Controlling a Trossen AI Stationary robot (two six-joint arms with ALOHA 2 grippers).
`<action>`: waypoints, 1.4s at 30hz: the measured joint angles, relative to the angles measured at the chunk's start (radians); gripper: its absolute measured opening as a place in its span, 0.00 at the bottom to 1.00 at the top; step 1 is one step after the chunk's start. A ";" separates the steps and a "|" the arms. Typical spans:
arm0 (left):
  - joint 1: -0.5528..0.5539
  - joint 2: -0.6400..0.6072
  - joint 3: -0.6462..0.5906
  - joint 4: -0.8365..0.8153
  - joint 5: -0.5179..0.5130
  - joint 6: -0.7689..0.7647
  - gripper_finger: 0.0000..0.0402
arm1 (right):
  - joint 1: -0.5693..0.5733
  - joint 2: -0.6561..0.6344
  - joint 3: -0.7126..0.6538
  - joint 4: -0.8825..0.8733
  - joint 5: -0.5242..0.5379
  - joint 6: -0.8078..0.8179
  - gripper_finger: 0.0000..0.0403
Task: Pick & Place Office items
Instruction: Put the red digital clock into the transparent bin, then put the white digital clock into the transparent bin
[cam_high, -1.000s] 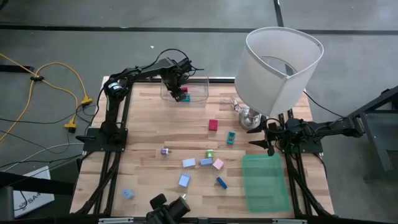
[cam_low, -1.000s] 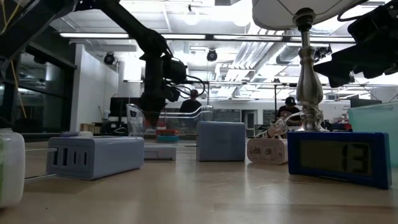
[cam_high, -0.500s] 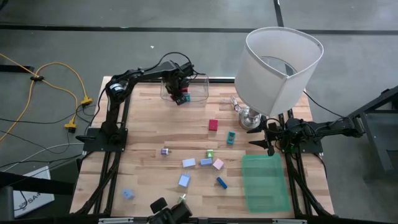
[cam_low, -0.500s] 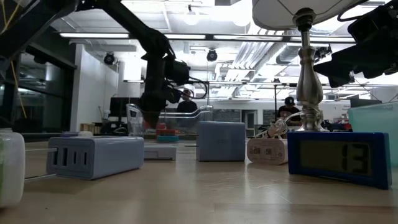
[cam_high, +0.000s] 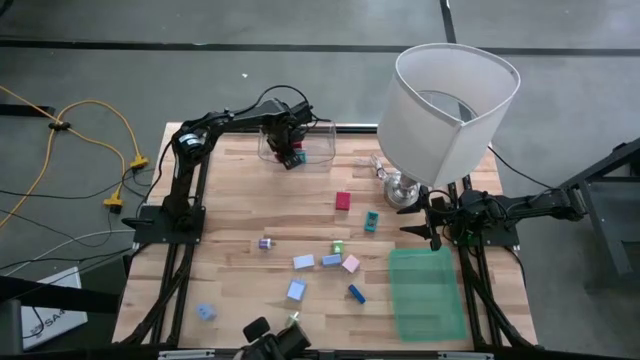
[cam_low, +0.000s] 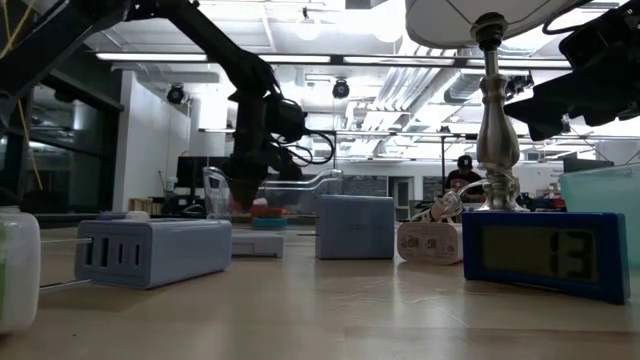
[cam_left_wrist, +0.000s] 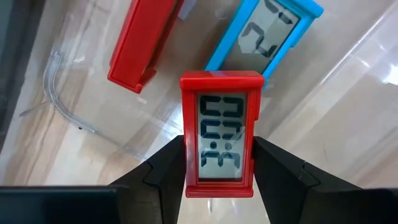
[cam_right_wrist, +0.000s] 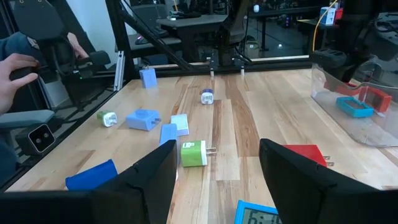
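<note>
My left gripper (cam_high: 287, 152) (cam_left_wrist: 219, 149) points down into the clear bin (cam_high: 318, 148) at the table's far left and is shut on a red digital clock (cam_left_wrist: 221, 134). On the bin's floor below lie a red item (cam_left_wrist: 140, 43) and a blue clock (cam_left_wrist: 264, 31). Several small office items lie on the table's middle: red (cam_high: 343, 201), teal (cam_high: 371, 221), pink (cam_high: 350, 264), blue (cam_high: 356, 293). At the right side my right gripper (cam_high: 425, 225) (cam_right_wrist: 217, 186) stands open, level, with nothing between its fingers. My left gripper pinches the red clock by its two long sides (cam_left_wrist: 188, 155), near one short end, between its two fingers (cam_left_wrist: 161, 171). The fingers come from above, pointing down. The clock's display faces the wrist camera, and the clock hangs above the bin's floor.
A big white lamp (cam_high: 450, 110) stands at the far right. A green bin (cam_high: 425, 290) sits at the near right. More small items lie about, among them a light blue one (cam_high: 206, 312) near the left front. A person's hand (cam_right_wrist: 18, 62) shows at the table's near side.
</note>
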 joint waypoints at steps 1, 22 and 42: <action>0.000 0.000 0.000 0.002 0.000 0.001 0.40 | 0.000 0.000 0.000 0.000 0.000 0.000 0.53; 0.000 0.000 0.000 0.001 -0.003 0.002 0.58 | 0.000 0.000 0.000 0.000 0.000 0.000 0.53; -0.073 -0.001 0.000 0.024 -0.175 0.027 0.59 | 0.000 0.000 0.000 0.000 0.000 0.000 0.53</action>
